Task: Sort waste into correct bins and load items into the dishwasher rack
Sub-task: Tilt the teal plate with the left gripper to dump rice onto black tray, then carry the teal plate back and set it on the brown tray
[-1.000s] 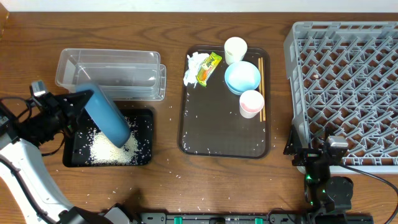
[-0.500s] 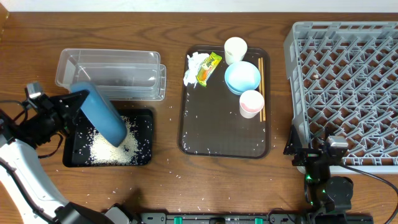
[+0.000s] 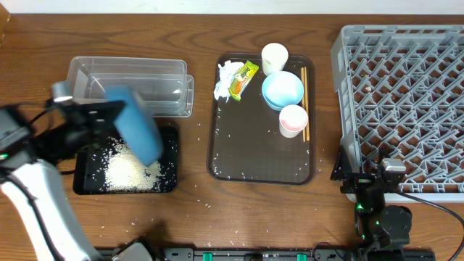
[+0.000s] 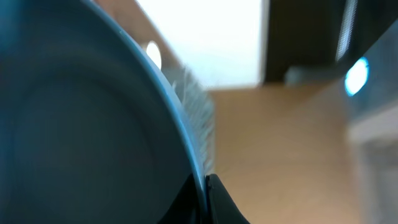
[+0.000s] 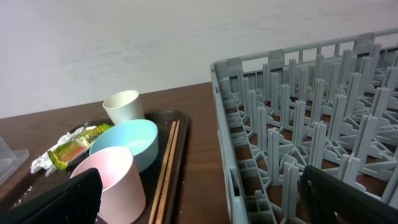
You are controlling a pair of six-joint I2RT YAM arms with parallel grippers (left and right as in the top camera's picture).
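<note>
rice [image 3: 129,172] lies heaped in the black tray [image 3: 171,185], which sits on the table to the left of the brown serving tray [image 3: 254,156]. the dark-blue dish [image 3: 136,134] hangs steeply tipped over that heap, its lower edge close to the grains. this looks like a pour, with the tilt letting the last grains slide into the bin before the dish goes to the rack. the left fingers [image 4: 221,208] are clenched on the dish's rim, which fills the left wrist view. the clear tub [image 3: 72,81], further back on that same left side, looks empty.

on the serving tray, untouched, are the crumpled tissue [image 3: 226,80], snack wrapper [image 3: 244,77], white cup [image 3: 274,56], light-blue bowl [image 3: 283,90], pink cup [image 3: 293,119] and chopsticks [image 3: 305,101]. they probably wait there because the dish is being dealt with first. the grey dishwasher rack [image 3: 406,94], right of the serving tray, holds nothing.

the left arm comes in from far left of the serving tray, its wrist rolled so the dish stands almost on edge; it is blurred in the overhead view. the right arm sits low at the rack's near corner, right of the serving tray. the right fingers [image 5: 65,199] are spread wide and grasp nothing.
</note>
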